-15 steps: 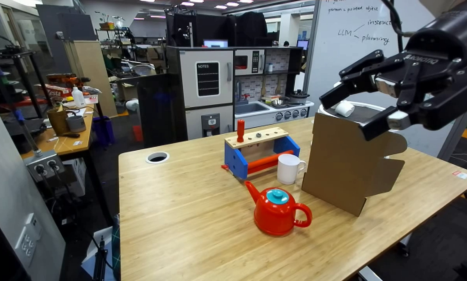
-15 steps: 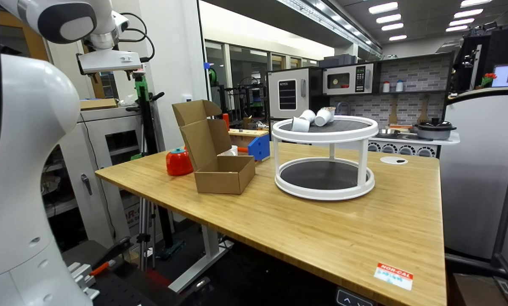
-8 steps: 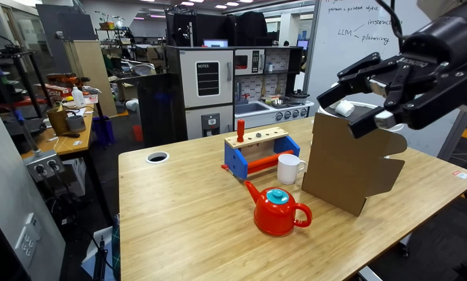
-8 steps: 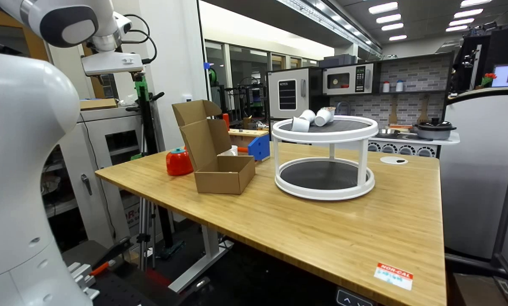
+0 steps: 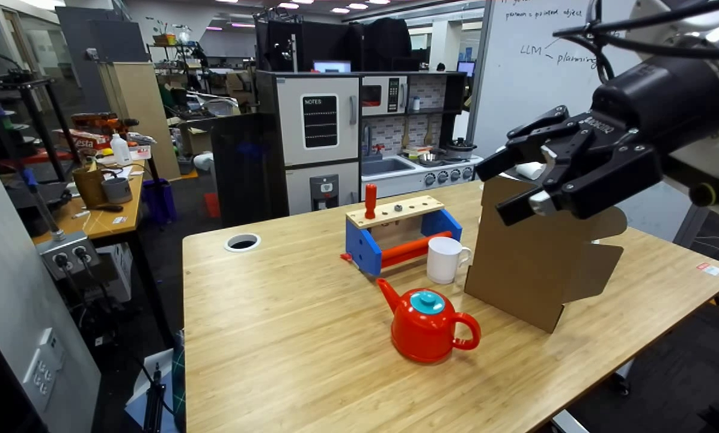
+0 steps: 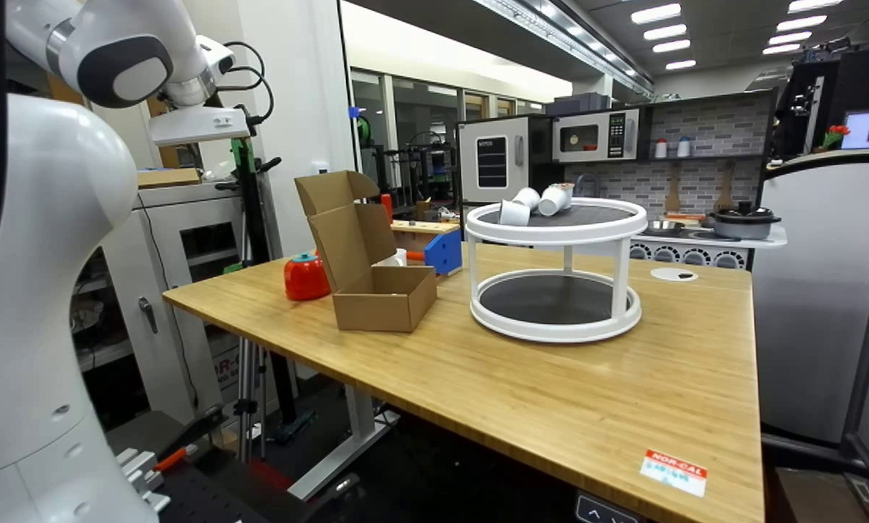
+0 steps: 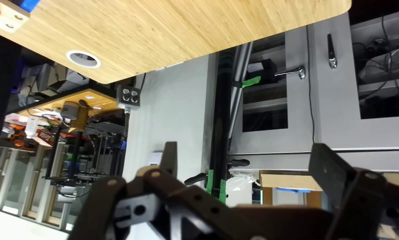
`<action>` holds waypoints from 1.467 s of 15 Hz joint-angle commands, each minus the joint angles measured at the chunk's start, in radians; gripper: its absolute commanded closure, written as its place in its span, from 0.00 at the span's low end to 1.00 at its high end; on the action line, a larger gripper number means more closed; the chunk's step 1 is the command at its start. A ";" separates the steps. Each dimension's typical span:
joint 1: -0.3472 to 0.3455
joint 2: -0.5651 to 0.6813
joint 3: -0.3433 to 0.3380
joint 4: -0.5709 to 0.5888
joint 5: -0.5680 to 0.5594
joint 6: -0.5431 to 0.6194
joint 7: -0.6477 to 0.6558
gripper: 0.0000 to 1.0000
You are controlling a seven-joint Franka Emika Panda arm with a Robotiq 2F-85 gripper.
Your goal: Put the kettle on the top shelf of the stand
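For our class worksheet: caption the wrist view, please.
Empty open gripper, grey cabinet beyond, wooden tabletop along the picture's top.

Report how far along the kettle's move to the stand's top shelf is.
Done: nothing visible yet; the red kettle sits upright on the table. In hand: nothing; the open claw hangs apart from the kettle. Left: grasp and lift it, then set it on the top shelf of the white stand, where white cups rest.
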 commanded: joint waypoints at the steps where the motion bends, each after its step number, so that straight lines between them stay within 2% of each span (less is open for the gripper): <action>1: 0.123 0.012 -0.121 0.011 0.012 0.074 0.000 0.00; 7: 0.363 -0.041 -0.447 0.020 -0.112 0.139 -0.030 0.00; 8: 0.288 -0.013 -0.369 0.015 -0.087 0.099 -0.004 0.00; 10: 0.333 -0.029 -0.429 0.018 -0.113 0.114 -0.007 0.00; 22: 0.338 -0.010 -0.433 0.002 -0.091 0.141 0.015 0.00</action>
